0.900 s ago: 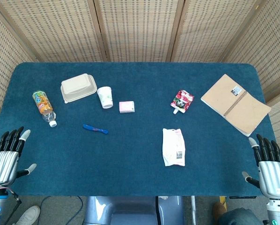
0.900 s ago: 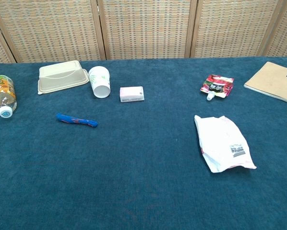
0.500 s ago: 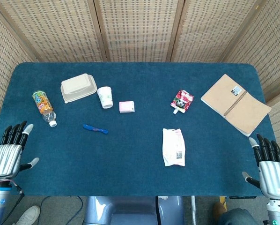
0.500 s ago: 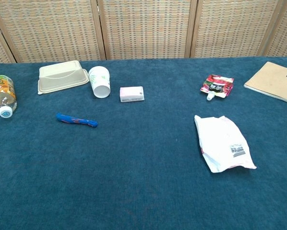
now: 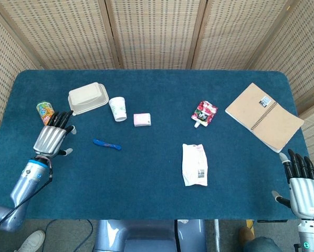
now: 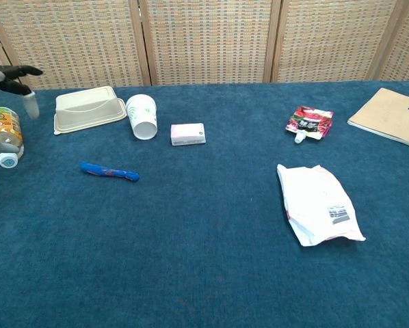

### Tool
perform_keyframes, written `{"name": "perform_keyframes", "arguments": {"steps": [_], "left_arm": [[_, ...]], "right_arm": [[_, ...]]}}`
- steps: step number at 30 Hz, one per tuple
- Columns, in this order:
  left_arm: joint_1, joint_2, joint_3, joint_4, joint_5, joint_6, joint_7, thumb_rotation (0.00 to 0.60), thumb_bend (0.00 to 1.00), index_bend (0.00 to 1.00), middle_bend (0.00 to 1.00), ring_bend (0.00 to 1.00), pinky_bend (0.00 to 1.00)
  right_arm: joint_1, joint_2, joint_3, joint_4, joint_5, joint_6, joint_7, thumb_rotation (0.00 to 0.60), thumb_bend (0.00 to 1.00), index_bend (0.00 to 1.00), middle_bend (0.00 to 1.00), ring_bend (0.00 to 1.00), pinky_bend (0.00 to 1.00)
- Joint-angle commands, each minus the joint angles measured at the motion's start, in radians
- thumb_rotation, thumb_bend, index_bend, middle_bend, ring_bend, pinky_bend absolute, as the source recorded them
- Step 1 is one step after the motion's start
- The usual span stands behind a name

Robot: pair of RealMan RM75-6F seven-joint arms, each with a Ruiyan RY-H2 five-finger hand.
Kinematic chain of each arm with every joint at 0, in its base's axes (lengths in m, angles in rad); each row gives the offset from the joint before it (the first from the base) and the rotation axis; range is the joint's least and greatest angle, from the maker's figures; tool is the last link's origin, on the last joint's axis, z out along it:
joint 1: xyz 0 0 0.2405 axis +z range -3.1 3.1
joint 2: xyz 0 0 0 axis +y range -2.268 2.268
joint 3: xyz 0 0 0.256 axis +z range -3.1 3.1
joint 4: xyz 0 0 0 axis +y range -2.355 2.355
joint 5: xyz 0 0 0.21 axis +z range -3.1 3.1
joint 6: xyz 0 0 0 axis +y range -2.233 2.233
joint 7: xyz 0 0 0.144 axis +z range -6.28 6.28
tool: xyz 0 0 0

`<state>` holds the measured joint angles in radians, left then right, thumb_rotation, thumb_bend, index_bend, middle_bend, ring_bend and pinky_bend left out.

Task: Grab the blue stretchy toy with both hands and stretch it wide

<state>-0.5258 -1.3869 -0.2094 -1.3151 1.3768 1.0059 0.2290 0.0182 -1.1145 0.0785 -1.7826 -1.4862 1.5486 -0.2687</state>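
Observation:
The blue stretchy toy (image 5: 106,144) (image 6: 109,171) lies flat on the blue tablecloth, left of centre, a slim blue strip with reddish marks. My left hand (image 5: 54,137) (image 6: 11,78) hovers open to the toy's left, fingers spread, over the bottle; nothing is in it. In the chest view only its fingertips show at the left edge. My right hand (image 5: 303,188) stays open at the table's front right corner, far from the toy, and the chest view does not show it.
A juice bottle (image 6: 3,136) lies at the far left, partly under my left hand. A beige lidded box (image 5: 87,97), a paper cup (image 5: 118,108) and a small pink box (image 5: 142,119) sit behind the toy. A red pouch (image 5: 204,113), white bag (image 5: 195,164) and notebook (image 5: 264,116) lie to the right.
My left hand has come down from the front left corner and moved forward and inward, now above the bottle near the toy. The right hand has barely moved.

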Motion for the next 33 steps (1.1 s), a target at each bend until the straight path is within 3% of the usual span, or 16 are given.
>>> {"name": "perform_keyframes", "arguments": {"steps": [1, 8, 33], "left_arm": [[-0.076, -0.084, 0.002, 0.110, -0.028, -0.082, -0.012, 0.600, 0.21, 0.45, 0.00, 0.00, 0.00], [-0.131, -0.148, 0.026, 0.208, -0.030, -0.145, -0.048, 0.600, 0.34, 0.45, 0.00, 0.00, 0.00], [-0.217, -0.270, 0.060, 0.337, -0.101, -0.244, 0.001, 0.600, 0.35, 0.45, 0.00, 0.00, 0.00]], "right_arm": [[0.006, -0.005, 0.002, 0.007, 0.013, -0.012, -0.005, 0.600, 0.00, 0.00, 0.00, 0.00, 0.00], [0.015, -0.005, 0.007, 0.009, 0.036, -0.035, 0.004, 0.600, 0.00, 0.00, 0.00, 0.00, 0.00], [0.020, 0.011, 0.011, 0.009, 0.062, -0.047, 0.038, 0.600, 0.00, 0.00, 0.00, 0.00, 0.00]]}}
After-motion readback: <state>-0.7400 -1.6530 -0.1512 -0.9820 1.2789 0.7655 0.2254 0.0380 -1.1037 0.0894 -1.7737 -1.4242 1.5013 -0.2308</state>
